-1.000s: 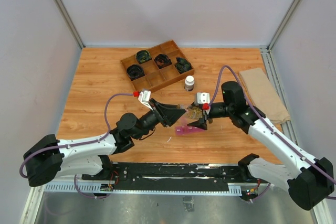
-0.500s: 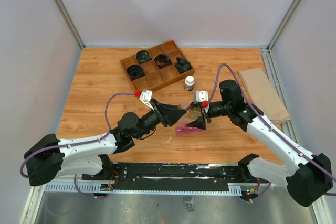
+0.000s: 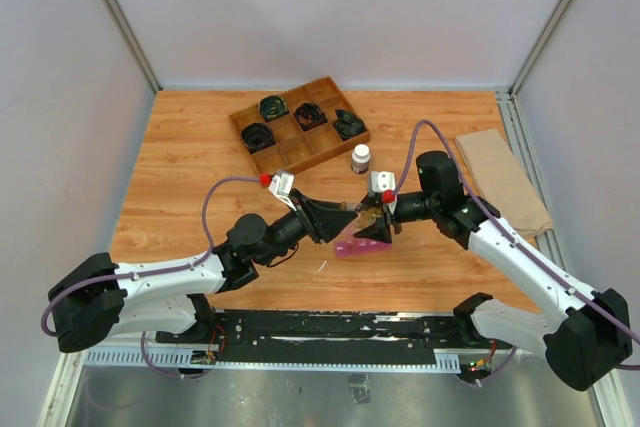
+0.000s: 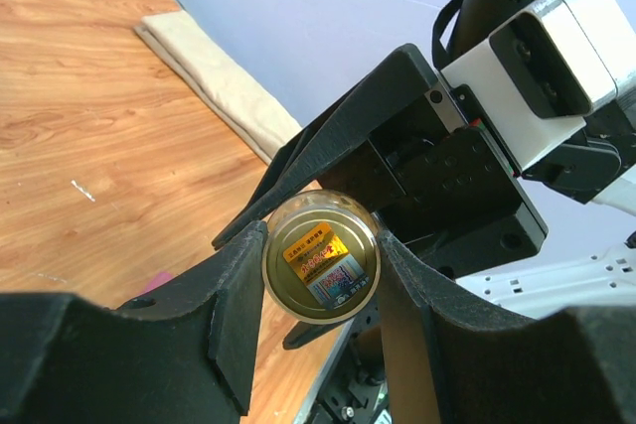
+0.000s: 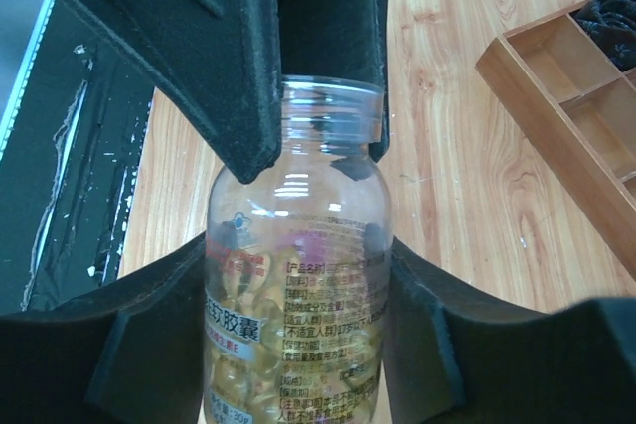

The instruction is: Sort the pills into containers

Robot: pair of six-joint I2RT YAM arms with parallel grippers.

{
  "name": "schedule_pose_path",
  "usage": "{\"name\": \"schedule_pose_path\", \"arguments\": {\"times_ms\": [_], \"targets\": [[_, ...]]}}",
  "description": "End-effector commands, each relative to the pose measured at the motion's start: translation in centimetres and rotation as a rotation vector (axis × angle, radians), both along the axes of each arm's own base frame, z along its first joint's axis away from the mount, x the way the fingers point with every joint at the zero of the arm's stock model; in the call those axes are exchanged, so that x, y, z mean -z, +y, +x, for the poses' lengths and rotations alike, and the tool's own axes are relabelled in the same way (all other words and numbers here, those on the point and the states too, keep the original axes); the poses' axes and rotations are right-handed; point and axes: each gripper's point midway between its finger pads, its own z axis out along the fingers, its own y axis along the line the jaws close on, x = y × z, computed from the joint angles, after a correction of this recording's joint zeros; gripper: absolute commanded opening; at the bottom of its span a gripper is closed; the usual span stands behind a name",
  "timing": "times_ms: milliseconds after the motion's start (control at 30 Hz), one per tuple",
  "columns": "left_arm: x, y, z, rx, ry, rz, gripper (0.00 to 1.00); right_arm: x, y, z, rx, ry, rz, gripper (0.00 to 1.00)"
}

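Note:
A small clear glass jar of tan-yellow pills hangs between both grippers, just above the pink containers strip. My right gripper is shut on the jar's body, a pad pressed to each side. My left gripper comes from the other side, shut on the jar's gold, stickered end. In the right wrist view the left fingers are on either side of the jar's neck. A corner of the pink strip shows in the left wrist view.
A brown wooden divided tray with black coiled items stands at the back. A white-capped bottle is just behind the grippers. A tan folded cloth lies at the right edge. The tray's corner shows in the right wrist view.
The right gripper has edged left and its jaws have closed in against the jar's body. The left gripper has shifted slightly, still gripping the jar's end.

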Motion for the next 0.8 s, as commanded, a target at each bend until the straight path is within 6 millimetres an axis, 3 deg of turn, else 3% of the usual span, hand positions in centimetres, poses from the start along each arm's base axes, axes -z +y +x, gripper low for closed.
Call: {"name": "schedule_pose_path", "arguments": {"times_ms": [0,133,267,400,500,567,767], "targets": [[-1.7,0.2,0.5,-0.029,-0.041,-0.04,0.0,-1.4,0.6,-0.6,-0.039,-0.005,0.021,0.55],[-1.5,0.1,0.6,-0.03,-0.038,-0.034,0.0,-1.1,0.7,-0.4,-0.036,-0.006,0.014,0.43],[-1.4,0.0,0.4,-0.019,-0.042,-0.029,0.03,-0.8,0.6,-0.6,-0.044,-0.007,0.001,0.15],[-1.7,0.4,-0.1,-0.004,-0.065,-0.03,0.39,-0.5,0.3,-1.1,-0.073,-0.004,-0.027,0.01],[-1.9,0.9,-0.8,0.009,-0.095,-0.016,0.62,-0.4,0.1,-1.3,-0.087,-0.008,-0.042,0.01],[-2.0,1.3,-1.3,0.021,-0.128,0.006,0.71,-0.3,0.0,-1.5,-0.103,-0.009,-0.049,0.01],[-1.6,2.8,-3.1,0.065,-0.254,0.117,0.79,-0.2,-0.4,-2.2,-0.149,-0.017,-0.067,0.01]]}}
